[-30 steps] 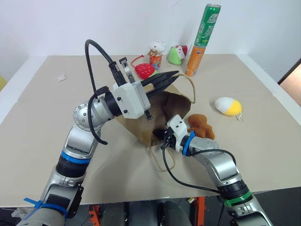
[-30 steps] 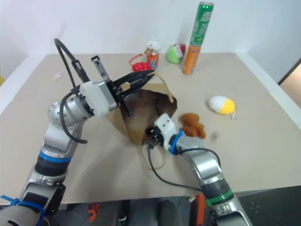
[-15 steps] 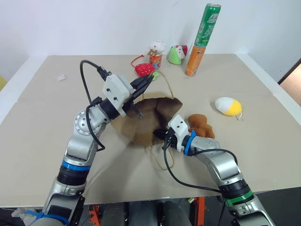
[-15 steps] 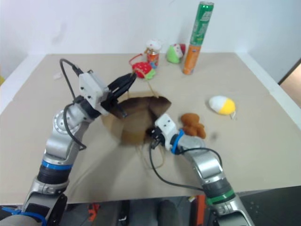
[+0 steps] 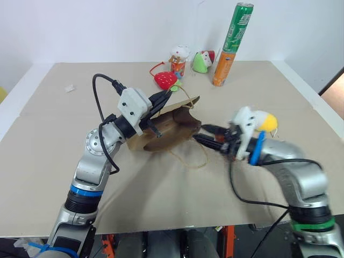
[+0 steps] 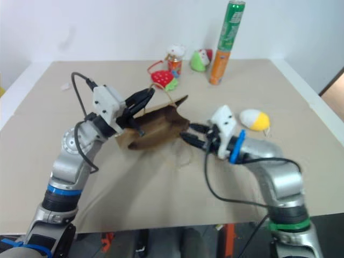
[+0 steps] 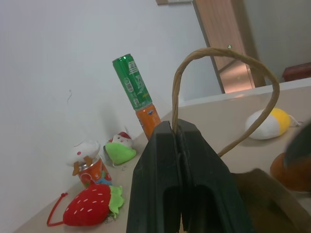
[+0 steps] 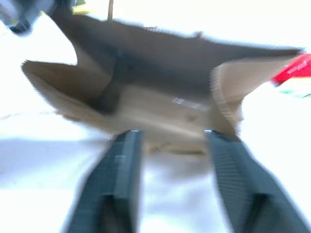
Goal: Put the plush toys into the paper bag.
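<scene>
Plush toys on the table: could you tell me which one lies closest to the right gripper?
The brown teddy toy, just by the right gripper; the others are farther off.

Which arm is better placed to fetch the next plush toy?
Right. The right gripper is open and empty beside the brown plush; the left gripper is shut on the paper bag handle.

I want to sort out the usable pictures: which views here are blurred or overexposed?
Right wrist view: motion-blurred, table blown out to white, paper bag soft-edged. Left eye view: the right hand and its forearm smeared; the rest sharp. Left wrist view: sharp, the left hand shut on the bag's handle; evenly lit.
</scene>
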Available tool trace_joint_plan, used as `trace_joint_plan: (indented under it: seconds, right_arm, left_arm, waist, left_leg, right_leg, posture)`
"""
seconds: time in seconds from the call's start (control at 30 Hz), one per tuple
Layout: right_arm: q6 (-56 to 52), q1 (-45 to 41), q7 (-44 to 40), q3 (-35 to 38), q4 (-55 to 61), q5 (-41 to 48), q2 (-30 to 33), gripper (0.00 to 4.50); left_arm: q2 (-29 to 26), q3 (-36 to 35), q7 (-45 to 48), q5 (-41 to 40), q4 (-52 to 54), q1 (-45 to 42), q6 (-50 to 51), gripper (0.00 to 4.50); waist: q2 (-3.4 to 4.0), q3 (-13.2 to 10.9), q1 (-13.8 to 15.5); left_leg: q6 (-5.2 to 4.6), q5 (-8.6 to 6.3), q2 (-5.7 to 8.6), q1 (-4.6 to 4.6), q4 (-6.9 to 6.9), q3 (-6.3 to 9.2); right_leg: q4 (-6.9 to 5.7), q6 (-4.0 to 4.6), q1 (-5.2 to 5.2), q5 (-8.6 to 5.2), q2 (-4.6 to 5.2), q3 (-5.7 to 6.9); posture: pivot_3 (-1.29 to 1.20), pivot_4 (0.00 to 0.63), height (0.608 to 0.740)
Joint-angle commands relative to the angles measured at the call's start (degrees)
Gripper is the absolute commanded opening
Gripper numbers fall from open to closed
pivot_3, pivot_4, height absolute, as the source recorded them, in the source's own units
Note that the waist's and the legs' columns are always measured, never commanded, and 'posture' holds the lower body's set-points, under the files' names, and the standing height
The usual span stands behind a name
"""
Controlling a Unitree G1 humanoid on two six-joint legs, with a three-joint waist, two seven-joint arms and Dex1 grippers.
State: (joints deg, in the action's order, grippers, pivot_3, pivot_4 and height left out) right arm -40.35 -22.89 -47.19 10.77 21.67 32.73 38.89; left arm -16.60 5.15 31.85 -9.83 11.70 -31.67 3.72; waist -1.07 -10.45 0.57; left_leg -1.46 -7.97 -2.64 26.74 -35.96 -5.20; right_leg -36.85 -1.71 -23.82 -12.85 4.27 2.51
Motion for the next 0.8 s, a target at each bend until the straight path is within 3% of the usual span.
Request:
trace_joint_plan:
  seconds: [0.03,0.1,0.23,0.5,0.63,0.73,0.8]
  right_arm:
    - [-3.58,-1.76,0.29,7.31,-2.27,4.84,3.01,3.97]
    - [-2.79,-1.56,-0.09,8.34,-5.22,3.67,5.47,4.47]
    - [2.32,0.66,-0.15,3.92,-10.08,-3.12,8.07,4.47]
    - [5.83,0.71,6.03,-4.51,-20.65,-12.31,2.36,4.47]
    - [4.68,1.89,4.78,-7.08,-20.79,-13.87,3.05,3.2]
    - [5.27,1.74,4.22,-6.94,-19.71,-14.25,3.21,1.69]
    - [4.92,0.46,3.88,-6.17,-18.73,-13.69,3.43,1.04]
  left_arm:
    - [0.17,0.37,-0.24,0.47,0.91,-0.3,-0.56,0.0]
    - [0.35,0.6,-0.19,0.47,1.07,-0.24,-0.59,0.0]
    - [0.75,0.95,-0.52,0.43,1.36,-0.15,-0.53,0.0]
    - [2.46,0.83,-1.96,-0.28,4.05,0.24,1.22,0.0]
    - [3.19,-0.67,-3.5,-1.89,4.9,0.86,2.7,0.0]
    - [3.73,-1.47,-3.79,-4.17,5.14,1.23,4.58,0.0]
    - [3.97,-1.88,-3.59,-5.67,5.31,1.44,6.01,0.0]
  waist:
    - [0.0,0.0,-0.01]
    - [0.0,0.0,-0.01]
    - [-0.02,0.01,-0.02]
    - [0.01,0.0,-0.07]
    - [-0.01,0.0,-0.06]
    - [-0.01,0.01,-0.07]
    - [-0.01,0.01,-0.07]
  left_leg:
    - [0.0,0.0,0.0,0.0,0.0,-0.01]
    - [0.0,0.0,0.0,0.0,0.0,-0.01]
    - [-0.01,0.01,0.0,0.0,0.0,-0.05]
    - [-0.09,0.06,0.0,0.01,0.0,-0.15]
    - [-0.1,0.06,0.0,0.02,-0.03,-0.15]
    - [-0.1,0.06,-0.01,0.02,-0.04,-0.13]
    - [-0.1,0.06,-0.02,0.02,-0.07,-0.12]
  right_leg:
    - [0.0,0.01,-0.02,0.01,-0.01,-0.02]
    - [0.0,0.04,-0.04,0.04,-0.02,-0.04]
    - [0.0,0.04,-0.06,0.05,-0.03,-0.11]
    - [0.0,-0.08,-0.14,0.1,-0.14,-0.34]
    - [0.0,-0.12,-0.12,0.11,-0.14,-0.35]
    - [0.0,-0.12,-0.11,0.12,-0.16,-0.34]
    - [0.0,-0.13,-0.1,0.15,-0.19,-0.35]
  posture:
    - [0.0,0.15,0.74]
    - [0.0,0.15,0.74]
    - [0.0,0.15,0.74]
    - [0.0,0.15,0.74]
    - [0.0,0.15,0.74]
    - [0.0,0.15,0.74]
    - [0.0,0.15,0.74]
